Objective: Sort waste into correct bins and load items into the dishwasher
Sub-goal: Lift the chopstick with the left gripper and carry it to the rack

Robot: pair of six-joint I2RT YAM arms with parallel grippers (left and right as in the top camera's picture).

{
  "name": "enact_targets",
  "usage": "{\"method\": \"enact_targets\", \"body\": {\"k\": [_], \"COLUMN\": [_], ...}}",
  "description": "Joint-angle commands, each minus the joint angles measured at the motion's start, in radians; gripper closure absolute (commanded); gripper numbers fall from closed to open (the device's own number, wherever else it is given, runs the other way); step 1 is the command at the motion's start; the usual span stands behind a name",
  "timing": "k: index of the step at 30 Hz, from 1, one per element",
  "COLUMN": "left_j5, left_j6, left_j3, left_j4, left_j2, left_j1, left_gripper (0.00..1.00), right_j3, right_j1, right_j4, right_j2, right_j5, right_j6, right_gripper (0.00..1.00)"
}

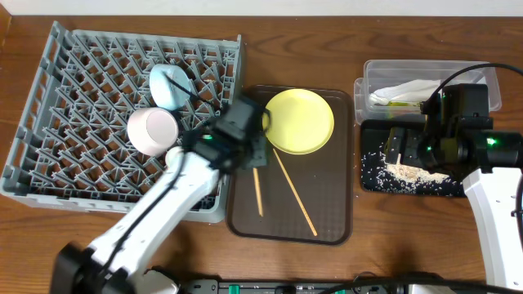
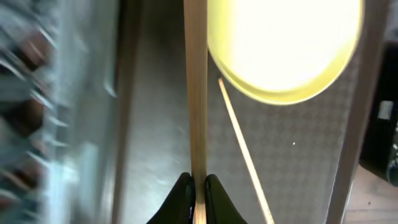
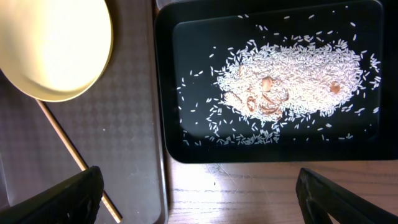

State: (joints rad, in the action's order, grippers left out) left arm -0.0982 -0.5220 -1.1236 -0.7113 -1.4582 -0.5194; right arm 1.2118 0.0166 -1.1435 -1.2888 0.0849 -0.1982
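While the left gripper [image 2: 198, 190] moves well above the brown serving tray [image 1: 327, 204], I see its two dark fingers pinched together on one wooden chopstick [image 2: 196, 93]. This stick runs straight out from the fingertips along the tray's left side. It is lifted clear of the tray floor. The second chopstick [image 2: 245, 155] lies flat on the tray, slanting from beside the plate's rim toward the near right, apart from the held one. The yellow plate [image 1: 300, 121] sits in the far part of the same tray.

Just left of the tray stands the grey dish rack [image 1: 57, 147]. A light blue bowl [image 1: 169, 86] and a white dish [image 1: 153, 131] stand among its pegs toward the right side; bowl or cup, I cannot say.

On the right, the right gripper [image 3: 199, 180] hovers over the near edge of the black tray [image 3: 180, 43], fingers spread wide with nothing between them. White rice [image 3: 298, 62] is heaped in that tray with stray grains around it and a few brownish scraps on top. Beyond it, on the far side, the clear box [image 1: 372, 77] holds the crumpled napkin [image 1: 404, 90].
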Motion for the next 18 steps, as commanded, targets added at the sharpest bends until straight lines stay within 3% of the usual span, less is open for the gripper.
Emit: {"method": "enact_targets", "body": {"k": [1,8,18], "left_j5": [0.012,0.012,0.012], "left_j6": [0.244,0.406,0.526], "left_j3": [-0.064,-0.140,-0.139], "left_j4": [-0.004,-0.005,-0.006], "left_j2": [0.070,0.093,-0.006], "left_j1": [0.079,0.216,0.261], "left_gripper": [0.92,0.93,0.92], "right_j3": [0.016,0.016,0.016], "right_j1": [0.016,0.016,0.016], "right_j4": [-0.002,-0.002,-0.001], "right_j2": [0.008,0.008,0.008], "right_j5": [-0.009,-0.009,-0.009], "right_j6": [-0.010,-0.010,-0.011], "right_gripper": [0.04,0.04,0.04]}}
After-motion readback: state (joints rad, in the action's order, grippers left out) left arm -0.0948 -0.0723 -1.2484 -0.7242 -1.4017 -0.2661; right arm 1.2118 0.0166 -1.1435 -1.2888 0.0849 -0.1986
